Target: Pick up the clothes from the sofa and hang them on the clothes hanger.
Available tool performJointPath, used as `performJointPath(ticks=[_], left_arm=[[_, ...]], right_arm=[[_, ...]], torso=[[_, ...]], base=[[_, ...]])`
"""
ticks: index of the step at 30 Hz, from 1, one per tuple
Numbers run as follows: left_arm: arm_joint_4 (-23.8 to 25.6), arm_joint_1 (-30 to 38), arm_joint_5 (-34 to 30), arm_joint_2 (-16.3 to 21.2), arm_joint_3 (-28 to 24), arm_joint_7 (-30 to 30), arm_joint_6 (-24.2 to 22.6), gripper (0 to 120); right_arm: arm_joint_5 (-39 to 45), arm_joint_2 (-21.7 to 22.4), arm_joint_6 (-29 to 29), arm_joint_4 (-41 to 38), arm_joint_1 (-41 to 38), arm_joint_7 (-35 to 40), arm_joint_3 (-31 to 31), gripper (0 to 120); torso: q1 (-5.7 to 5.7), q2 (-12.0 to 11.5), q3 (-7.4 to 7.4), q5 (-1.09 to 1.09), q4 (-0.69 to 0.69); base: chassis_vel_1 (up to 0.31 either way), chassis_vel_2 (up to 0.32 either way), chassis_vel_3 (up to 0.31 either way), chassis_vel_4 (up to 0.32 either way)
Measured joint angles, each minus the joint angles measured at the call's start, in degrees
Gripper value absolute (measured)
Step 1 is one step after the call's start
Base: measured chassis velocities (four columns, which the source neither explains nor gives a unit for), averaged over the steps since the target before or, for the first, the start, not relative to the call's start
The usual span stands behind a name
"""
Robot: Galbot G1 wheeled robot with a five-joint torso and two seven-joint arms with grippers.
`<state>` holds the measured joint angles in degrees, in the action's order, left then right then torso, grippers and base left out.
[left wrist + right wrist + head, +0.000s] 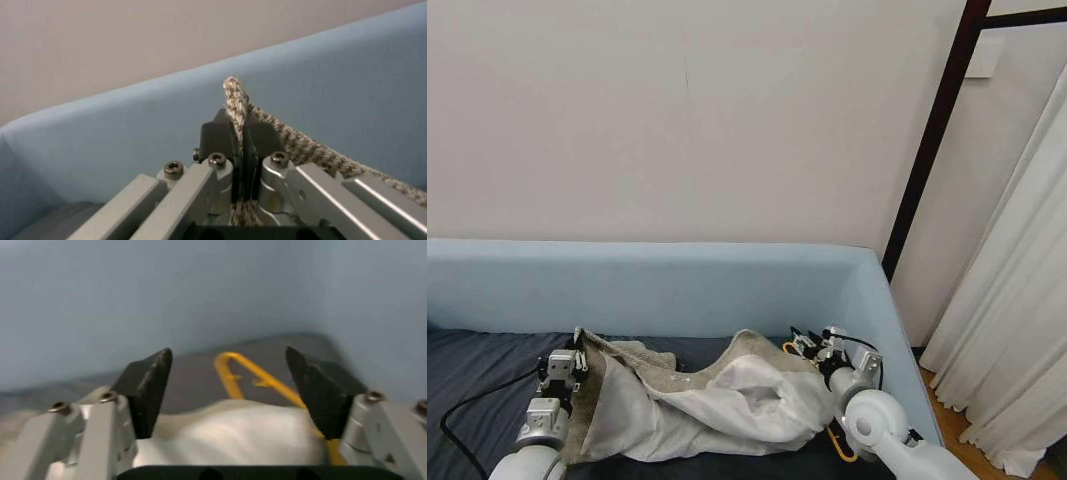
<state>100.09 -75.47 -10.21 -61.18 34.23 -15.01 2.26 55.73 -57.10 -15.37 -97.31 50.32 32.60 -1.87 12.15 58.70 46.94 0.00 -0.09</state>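
A white and beige knitted garment (717, 400) lies spread across the dark seat of the sofa (487, 365). My left gripper (579, 357) is shut on the garment's knitted edge (235, 107) at its left end, lifting that corner a little. My right gripper (807, 340) stands open over the garment's right end, its black fingers (148, 385) apart above the white cloth (233, 437). A yellow clothes hanger (243, 377) lies on the seat under that end, its loop (839, 445) showing beside my right arm.
The sofa's light blue back (677, 285) and right arm (897, 340) wall in the seat. A dark metal rack post (927, 150) rises behind the sofa's right corner, next to white curtains (1017, 330). A black cable (457, 420) loops from my left gripper back along its arm.
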Motion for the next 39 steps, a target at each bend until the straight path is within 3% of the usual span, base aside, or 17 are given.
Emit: performJointPath(ticks=[2,7,13,21,25,35,39], left_arm=[[0.23,-0.05,0.01,-0.28,-0.53,-0.03,0.03,0],[1.32,-0.07,-0.12,-0.18,-0.94,-0.04,0.10,0],[2.34,-0.28,-0.52,0.29,-0.90,-0.29,0.29,0],[3.43,-0.54,-0.58,0.50,-0.88,-0.71,0.45,0],[3.64,-0.33,-0.58,0.69,-0.89,-0.94,0.42,0],[3.65,-0.09,-0.61,0.82,-1.08,-1.15,0.33,0],[3.85,-0.09,-0.72,0.94,-1.15,-1.17,0.33,0]], right_arm=[[-6.89,0.20,-3.10,4.85,-0.11,-0.27,-0.45,82],[-12.88,-0.71,-10.54,11.54,-1.89,-2.54,-0.62,98],[-18.71,-1.95,-14.02,17.13,-3.30,-6.52,-1.90,100],[-24.80,-3.54,-14.20,22.41,-2.88,-10.90,-3.03,100],[-24.60,-5.26,-14.09,25.87,-4.44,-15.36,-2.53,88],[-23.30,-7.56,-15.52,31.42,-7.05,-16.79,-1.13,56],[-25.12,-7.76,-16.58,33.35,-7.22,-17.36,-0.53,55]], torso=[[0.00,0.00,0.00,-0.01,0.00],[0.00,0.00,0.00,0.00,0.01],[0.00,0.00,0.01,0.00,0.01],[0.00,0.00,0.00,0.00,-0.01],[0.00,0.00,0.01,-0.01,0.01],[0.00,0.00,0.00,-0.01,0.01],[0.00,0.00,0.00,-0.01,0.00]], base=[[0.000,0.000,0.000,0.000],[0.000,0.000,0.000,0.000],[0.000,0.000,0.000,0.000],[0.000,0.000,0.000,0.000],[0.000,0.000,0.000,0.000],[0.000,0.000,0.000,0.000],[0.000,0.000,0.000,0.000]])
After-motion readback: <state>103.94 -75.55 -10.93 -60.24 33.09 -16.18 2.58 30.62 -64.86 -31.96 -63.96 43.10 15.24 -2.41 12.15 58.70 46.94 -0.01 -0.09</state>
